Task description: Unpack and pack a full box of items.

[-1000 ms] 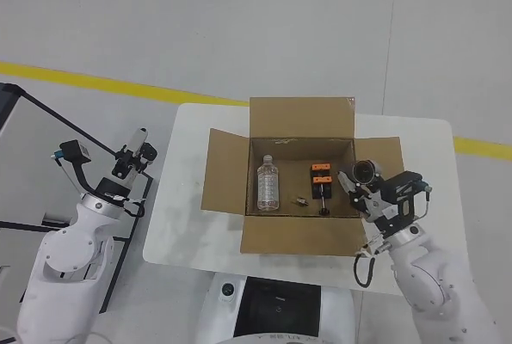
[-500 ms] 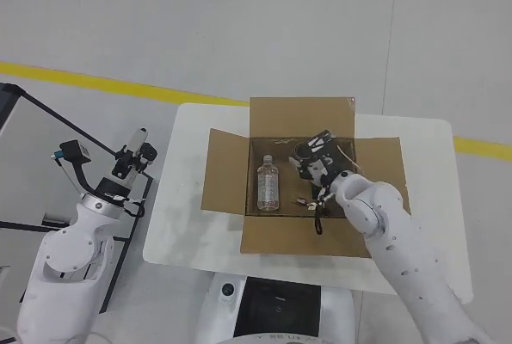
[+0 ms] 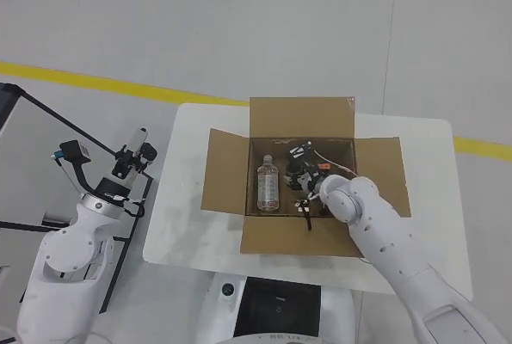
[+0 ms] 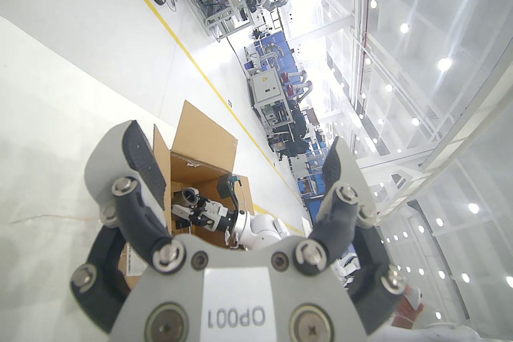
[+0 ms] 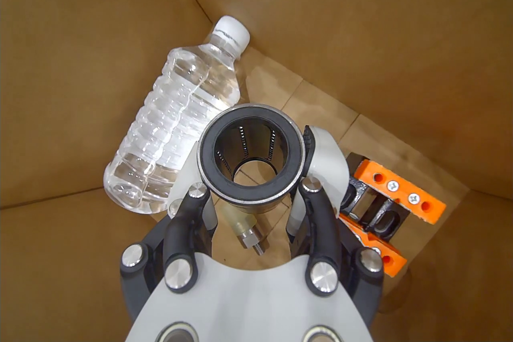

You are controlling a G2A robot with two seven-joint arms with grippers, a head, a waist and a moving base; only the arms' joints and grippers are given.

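An open cardboard box (image 3: 303, 112) stands on the white table (image 3: 428, 155). Inside it lie a clear water bottle (image 3: 268, 183) (image 5: 176, 119), an orange and black clamp block (image 5: 394, 195) and a small threaded fitting (image 5: 248, 231). My right gripper (image 3: 300, 168) (image 5: 256, 159) is down inside the box, between bottle and clamp, shut on a black ring-shaped linear bearing (image 5: 210, 159). My left gripper (image 3: 138, 146) (image 4: 238, 155) is open and holds nothing, raised off the table's left side. From there the box (image 4: 200, 143) and the bearing (image 4: 188, 197) show farther off.
The box's four flaps are folded outward; the right arm crosses the near right corner. A black frame (image 3: 15, 112) stands on the floor to the left of the table. Bare table surface lies right of the box.
The right arm swung left from over the box's right flap into the box, carrying the bearing down between bottle and clamp. The left arm stayed still.
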